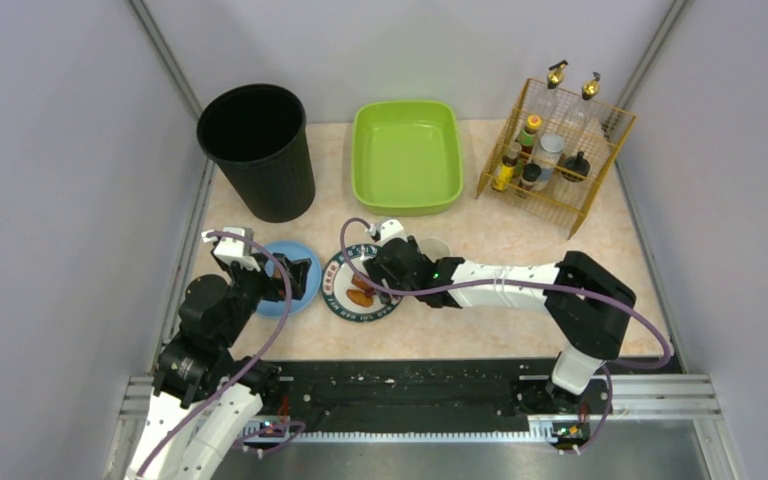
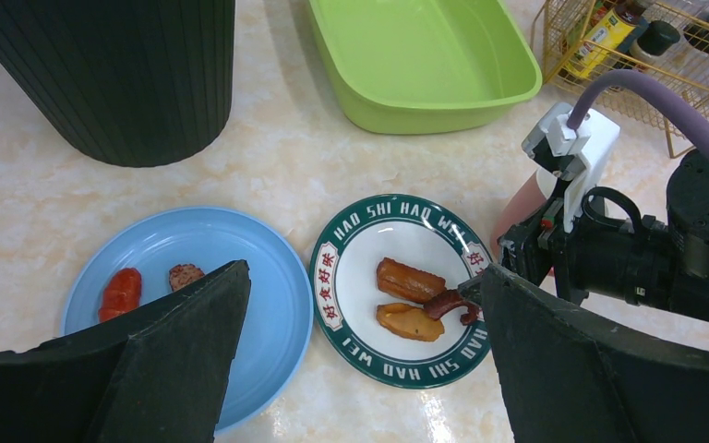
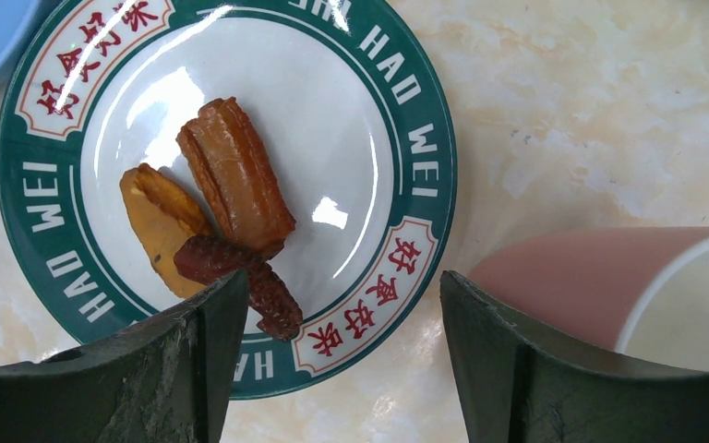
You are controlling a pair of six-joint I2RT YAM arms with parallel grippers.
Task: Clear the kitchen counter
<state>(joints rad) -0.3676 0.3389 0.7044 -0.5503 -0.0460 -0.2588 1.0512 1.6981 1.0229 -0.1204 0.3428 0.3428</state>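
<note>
Looks barely started: green-rimmed white ceramic plate of food scraps sits under my right end effector, jaws apart, empty. Left end effector is wide apart too.

One surface carries two plates: one blue plate and one green-rimmed plate. Two red pieces of food lie on the blue one and three brown pieces on the green-rimmed one. There is one black bin, one lime-green tub, one pink cup and one wire rack. The rack holds two tall bottles with gold pourers and several smaller jars, too crowded to count.
</note>
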